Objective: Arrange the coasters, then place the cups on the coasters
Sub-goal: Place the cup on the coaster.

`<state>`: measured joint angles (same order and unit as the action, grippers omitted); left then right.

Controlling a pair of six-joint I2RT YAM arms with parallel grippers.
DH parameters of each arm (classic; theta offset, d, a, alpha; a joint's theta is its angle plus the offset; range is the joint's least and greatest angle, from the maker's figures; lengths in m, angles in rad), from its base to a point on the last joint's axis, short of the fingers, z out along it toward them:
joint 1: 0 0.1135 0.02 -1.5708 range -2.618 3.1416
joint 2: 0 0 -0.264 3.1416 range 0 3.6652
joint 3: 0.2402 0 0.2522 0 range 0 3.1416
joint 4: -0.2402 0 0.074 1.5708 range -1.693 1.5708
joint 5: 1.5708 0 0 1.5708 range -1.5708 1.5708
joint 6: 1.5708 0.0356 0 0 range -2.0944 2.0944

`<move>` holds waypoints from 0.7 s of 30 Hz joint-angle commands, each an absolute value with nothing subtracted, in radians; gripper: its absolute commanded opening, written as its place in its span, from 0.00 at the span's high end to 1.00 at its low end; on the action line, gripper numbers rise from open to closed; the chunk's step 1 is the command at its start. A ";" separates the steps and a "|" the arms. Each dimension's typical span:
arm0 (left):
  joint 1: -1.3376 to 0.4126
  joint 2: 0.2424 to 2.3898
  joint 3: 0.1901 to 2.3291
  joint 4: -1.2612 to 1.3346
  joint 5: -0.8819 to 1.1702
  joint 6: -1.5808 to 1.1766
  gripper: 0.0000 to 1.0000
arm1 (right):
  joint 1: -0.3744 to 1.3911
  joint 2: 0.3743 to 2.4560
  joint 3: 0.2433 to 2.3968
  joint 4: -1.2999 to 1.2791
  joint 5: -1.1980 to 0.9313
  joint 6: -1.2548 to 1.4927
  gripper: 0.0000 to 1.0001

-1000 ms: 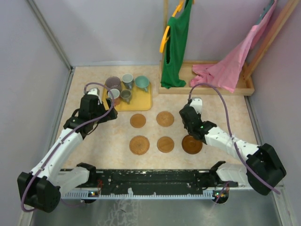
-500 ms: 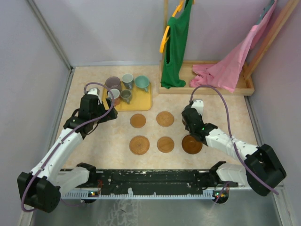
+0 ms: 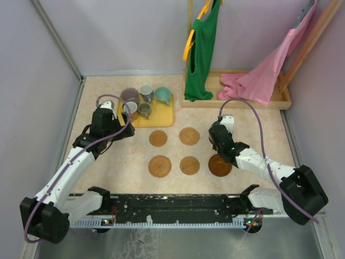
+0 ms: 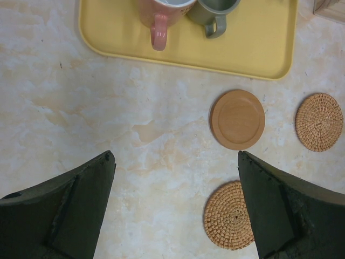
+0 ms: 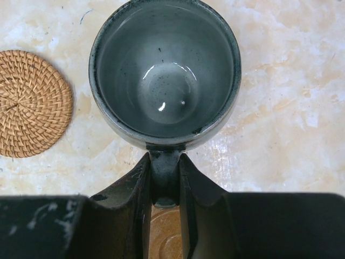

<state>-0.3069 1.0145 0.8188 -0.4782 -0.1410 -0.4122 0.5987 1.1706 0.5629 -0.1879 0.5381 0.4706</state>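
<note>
Right gripper (image 3: pixel 218 136) had crept a touch lower over the last second; left arm hadn't moved.

Near row held three coasters (image 3: pixel 190 165). The near-right coaster (image 3: pixel 220 165), smooth and dark, sat just under the right wrist.

Right claw was pinched narrow on the handle of the dark grey cup (image 5: pixel 164 70), mouth up, bowl ahead of the fingers. A handle grip keeps the fingers out of the bowl and leaves the base free to set down.

Cup hung beyond the near-right coaster, beside the woven coaster (image 5: pixel 33 102) of the far row, roughly over the far-right slot. Only five coasters showed. Couldn't tell whether a sixth lay under the cup, or whether the base had touched down.

Left gripper (image 4: pixel 175 162) stood wide open and empty over bare table, short of the yellow tray (image 4: pixel 259 48), probably staged for the next pick. Five cups (image 3: pixel 146 90) sat on the tray.
</note>
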 commanded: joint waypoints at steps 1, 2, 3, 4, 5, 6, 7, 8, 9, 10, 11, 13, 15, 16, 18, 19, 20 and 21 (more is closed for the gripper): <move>-0.302 1.000 0.827 -0.465 -0.134 -0.421 0.00 | 0.590 1.127 0.569 -0.085 0.556 0.500 1.00; -0.302 1.000 0.827 -0.465 -0.133 -0.420 0.00 | 0.590 1.127 0.568 -0.089 0.555 0.502 1.00; -0.302 1.000 0.827 -0.464 -0.134 -0.420 0.00 | 0.589 1.125 0.567 -0.095 0.554 0.504 1.00; -0.303 1.000 0.828 -0.465 -0.134 -0.420 0.00 | 0.590 1.125 0.568 -0.100 0.554 0.506 1.00; -0.302 1.000 0.828 -0.464 -0.134 -0.420 0.00 | 0.590 1.122 0.567 -0.105 0.555 0.510 1.00; -0.302 0.999 0.828 -0.465 -0.135 -0.421 0.00 | 0.590 1.121 0.565 -0.110 0.557 0.514 1.00; -0.302 0.999 0.828 -0.465 -0.135 -0.420 0.00 | 0.591 1.116 0.565 -0.116 0.559 0.521 1.00; -0.302 0.998 0.827 -0.463 -0.135 -0.420 0.00 | 0.590 1.113 0.563 -0.122 0.559 0.526 1.00; -0.302 0.999 0.825 -0.463 -0.133 -0.422 0.00 | 0.591 1.109 0.562 -0.127 0.557 0.530 1.00; -0.302 1.000 0.825 -0.463 -0.132 -0.423 0.00 | 0.591 1.105 0.559 -0.130 0.553 0.531 1.00; -0.303 1.000 0.823 -0.462 -0.131 -0.425 0.00 | 0.591 1.103 0.557 -0.130 0.551 0.534 1.00; -0.303 1.000 0.821 -0.460 -0.128 -0.425 0.00 | 0.591 1.100 0.552 -0.135 0.549 0.537 0.98; -0.303 1.001 0.821 -0.459 -0.127 -0.426 0.00 | 0.591 1.102 0.548 -0.140 0.541 0.539 0.94; -0.302 1.002 0.821 -0.459 -0.127 -0.426 0.00 | 0.591 1.101 0.547 -0.141 0.536 0.541 0.92; -0.303 1.003 0.821 -0.457 -0.127 -0.427 0.00 | 0.591 1.102 0.543 -0.141 0.530 0.542 0.90; -0.302 1.003 0.820 -0.456 -0.127 -0.426 0.00 | 0.591 1.102 0.540 -0.142 0.529 0.545 0.90; -0.302 1.003 0.819 -0.456 -0.127 -0.427 0.00 | 0.591 1.104 0.537 -0.139 0.531 0.546 0.90; -0.303 1.004 0.819 -0.456 -0.127 -0.426 0.00 | 0.591 1.107 0.536 -0.139 0.531 0.548 0.88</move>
